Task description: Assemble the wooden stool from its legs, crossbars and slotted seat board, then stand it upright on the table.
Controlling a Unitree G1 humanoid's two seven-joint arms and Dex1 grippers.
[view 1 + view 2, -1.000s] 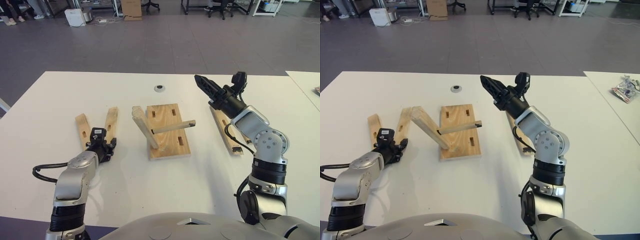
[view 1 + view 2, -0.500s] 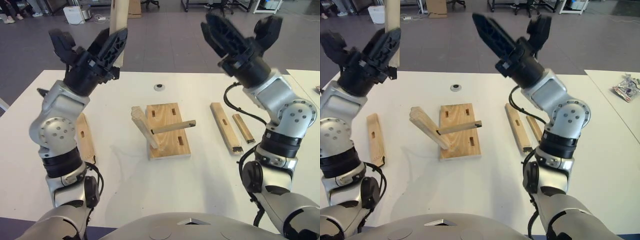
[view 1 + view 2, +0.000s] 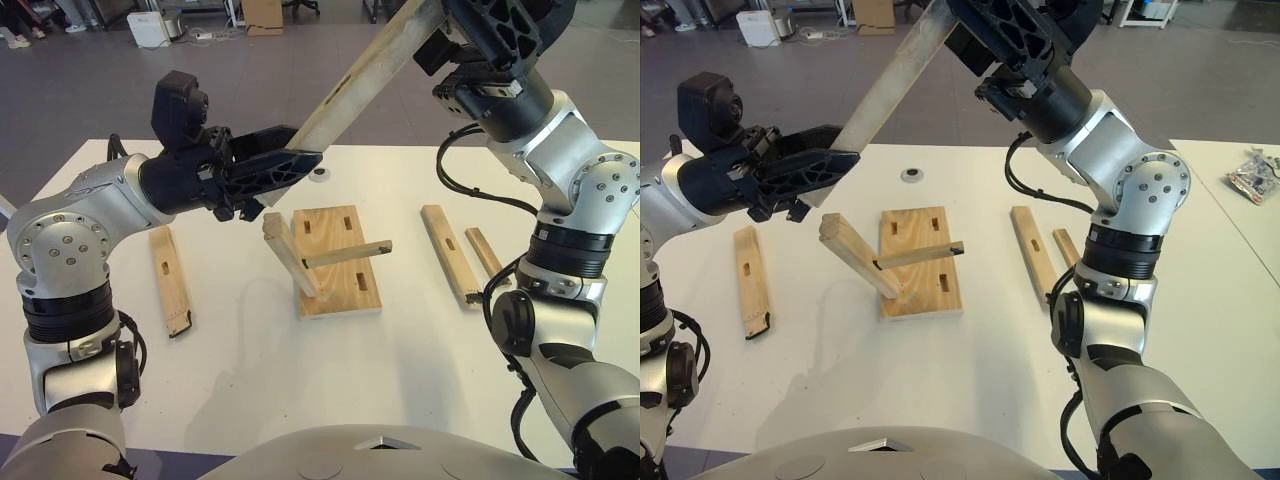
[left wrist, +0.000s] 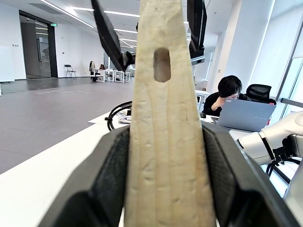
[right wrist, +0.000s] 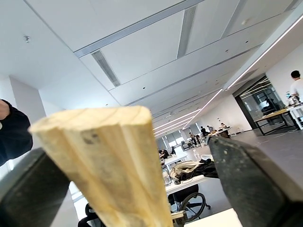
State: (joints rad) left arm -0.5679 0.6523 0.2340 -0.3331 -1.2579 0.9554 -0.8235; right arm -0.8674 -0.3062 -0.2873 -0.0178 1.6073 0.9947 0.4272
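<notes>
A long wooden leg slants up through the air above the table. My left gripper is shut on its lower end, and the wood fills the gap between its fingers. My right gripper is open and straddles the leg's upper end, one finger standing clear of the wood. On the table lies the slotted seat board. A tilted leg with a crossbar stuck in it rests on the board.
One more slotted leg lies on the table at the left. Another leg and a short crossbar lie at the right. A small white round thing with a dark centre sits behind the board. A second table's corner carries a packet.
A second ago my left gripper was on the leg at the table; it lifted it upright, then tipped it towards the right. My right gripper rose and came around the upper end.
</notes>
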